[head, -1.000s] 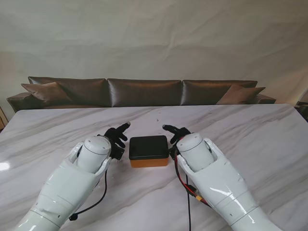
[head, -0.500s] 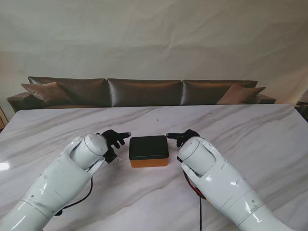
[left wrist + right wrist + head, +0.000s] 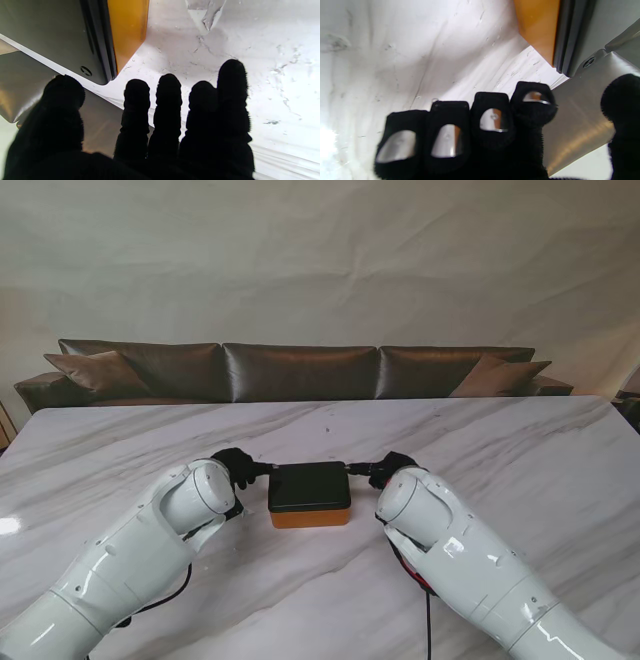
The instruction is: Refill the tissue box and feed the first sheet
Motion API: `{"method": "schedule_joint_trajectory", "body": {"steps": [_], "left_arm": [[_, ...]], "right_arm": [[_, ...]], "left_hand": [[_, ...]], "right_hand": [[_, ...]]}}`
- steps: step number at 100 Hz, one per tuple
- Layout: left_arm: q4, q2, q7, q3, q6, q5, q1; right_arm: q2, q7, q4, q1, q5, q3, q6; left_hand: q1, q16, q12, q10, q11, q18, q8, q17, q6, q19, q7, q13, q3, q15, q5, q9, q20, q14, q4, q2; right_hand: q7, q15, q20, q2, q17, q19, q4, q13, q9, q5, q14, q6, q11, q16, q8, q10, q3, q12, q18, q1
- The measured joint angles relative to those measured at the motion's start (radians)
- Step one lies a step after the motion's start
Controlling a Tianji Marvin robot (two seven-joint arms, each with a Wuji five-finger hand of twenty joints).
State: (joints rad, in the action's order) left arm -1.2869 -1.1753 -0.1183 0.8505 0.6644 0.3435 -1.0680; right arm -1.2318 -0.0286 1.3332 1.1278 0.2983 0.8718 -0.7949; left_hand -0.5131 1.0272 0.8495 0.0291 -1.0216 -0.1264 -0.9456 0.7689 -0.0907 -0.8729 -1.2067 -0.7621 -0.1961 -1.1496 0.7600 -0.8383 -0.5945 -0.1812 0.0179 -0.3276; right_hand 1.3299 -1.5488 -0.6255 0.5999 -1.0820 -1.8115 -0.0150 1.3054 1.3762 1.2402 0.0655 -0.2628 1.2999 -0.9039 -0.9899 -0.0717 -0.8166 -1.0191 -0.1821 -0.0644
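White marble with grey veins makes up the worktop (image 3: 520, 450), and a dark brown leather sofa (image 3: 300, 370) runs along its far edge under a pale wall.

From the stand view I see the rectangular tissue box with an orange base and flat black lid (image 3: 310, 492) lying flat between my two hands, its long axis running left to right, from one hand across to the other, lid facing up. The orange side faces me.

My black-gloved left hand (image 3: 238, 468) sits just beside the box's left end, one finger reaching to the lid's far left corner. In the left wrist view the fingers (image 3: 168, 100) are extended side by side with the thumb apart, not yet closed; the box corner (image 3: 100, 50) lies just beyond the thumb.

My black-gloved right hand (image 3: 387, 469) mirrors it at the box's right end, a finger touching the far right corner. Its wrist view shows four fingers (image 3: 492, 117) held together, thumb apart, the box corner (image 3: 552, 32) just past them. I cannot tell whether either hand presses the box.
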Motion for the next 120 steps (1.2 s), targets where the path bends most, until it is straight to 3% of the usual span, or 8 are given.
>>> {"method": "schedule_joint_trajectory", "body": {"steps": [15,37,58,99,111,120], "left_arm": [[0.004,-0.002,0.011,0.001,0.002,-0.015,0.004],[0.045,-0.014,0.029,-0.002,-0.019,-0.042,0.017],[0.074,-0.019,0.029,-0.020,-0.033,-0.051,0.031],[0.113,-0.032,0.039,-0.027,-0.048,-0.077,0.042],[0.115,-0.032,0.038,-0.029,-0.050,-0.079,0.042],[0.117,-0.032,0.036,-0.029,-0.052,-0.081,0.043]], "right_arm": [[0.001,0.003,-0.029,-0.025,0.005,-0.026,0.031],[-0.012,-0.008,-0.079,-0.056,-0.008,-0.045,0.059],[-0.027,-0.025,-0.092,-0.073,-0.037,-0.059,0.058],[-0.051,-0.020,-0.156,-0.130,-0.074,-0.109,0.094],[-0.068,-0.022,-0.226,-0.153,-0.091,-0.124,0.148],[-0.073,-0.020,-0.264,-0.165,-0.095,-0.137,0.172]], "left_hand": [[0.000,0.011,0.019,-0.011,-0.024,0.001,-0.025,0.043,-0.012,-0.003,-0.037,-0.047,0.000,-0.024,0.047,-0.039,0.000,0.010,0.000,0.000],[-0.001,0.013,0.035,-0.015,-0.036,0.002,-0.051,0.059,-0.025,-0.003,-0.061,-0.060,0.000,-0.036,0.083,-0.072,0.001,0.014,0.000,0.000],[-0.001,0.020,0.046,-0.026,-0.050,0.003,-0.076,0.071,-0.035,-0.005,-0.073,-0.072,-0.021,-0.047,0.096,-0.096,0.005,0.016,0.000,0.000],[-0.002,0.021,0.056,-0.026,-0.050,0.003,-0.099,0.071,-0.036,-0.005,-0.074,-0.072,-0.044,-0.048,0.106,-0.096,0.014,0.016,0.000,0.000],[-0.002,0.021,0.059,-0.026,-0.050,0.003,-0.100,0.071,-0.036,-0.005,-0.074,-0.072,-0.044,-0.048,0.106,-0.096,0.014,0.016,0.000,0.000],[-0.002,0.021,0.059,-0.026,-0.050,0.003,-0.100,0.071,-0.036,-0.005,-0.074,-0.072,-0.044,-0.048,0.106,-0.096,0.014,0.016,0.000,0.000]], "right_hand": [[0.001,-0.001,0.000,0.010,0.001,0.000,0.000,0.000,0.000,0.023,0.000,-0.003,0.012,-0.008,-0.021,0.000,-0.001,0.000,0.000,-0.034],[0.044,-0.001,-0.012,0.008,0.014,-0.001,0.000,-0.008,0.000,0.026,0.001,-0.011,0.026,-0.008,-0.049,0.000,0.007,0.000,0.000,-0.158],[0.061,-0.001,-0.023,-0.021,0.019,-0.001,0.002,-0.010,0.000,0.036,0.002,-0.011,0.038,-0.009,-0.054,0.000,0.014,0.000,0.000,-0.184],[0.084,-0.001,-0.024,-0.021,0.020,-0.001,0.090,-0.010,0.000,0.037,0.003,-0.011,0.056,-0.009,-0.057,0.001,0.014,0.000,-0.001,-0.209],[0.089,-0.001,-0.028,-0.021,0.026,-0.001,0.139,-0.012,0.000,0.037,0.004,-0.011,0.063,-0.009,-0.057,0.001,0.010,0.008,-0.001,-0.231],[0.100,-0.001,-0.035,-0.017,0.030,-0.001,0.144,-0.013,0.000,0.037,0.009,-0.009,0.063,-0.009,-0.052,0.005,0.021,0.009,-0.006,-0.210]]}}
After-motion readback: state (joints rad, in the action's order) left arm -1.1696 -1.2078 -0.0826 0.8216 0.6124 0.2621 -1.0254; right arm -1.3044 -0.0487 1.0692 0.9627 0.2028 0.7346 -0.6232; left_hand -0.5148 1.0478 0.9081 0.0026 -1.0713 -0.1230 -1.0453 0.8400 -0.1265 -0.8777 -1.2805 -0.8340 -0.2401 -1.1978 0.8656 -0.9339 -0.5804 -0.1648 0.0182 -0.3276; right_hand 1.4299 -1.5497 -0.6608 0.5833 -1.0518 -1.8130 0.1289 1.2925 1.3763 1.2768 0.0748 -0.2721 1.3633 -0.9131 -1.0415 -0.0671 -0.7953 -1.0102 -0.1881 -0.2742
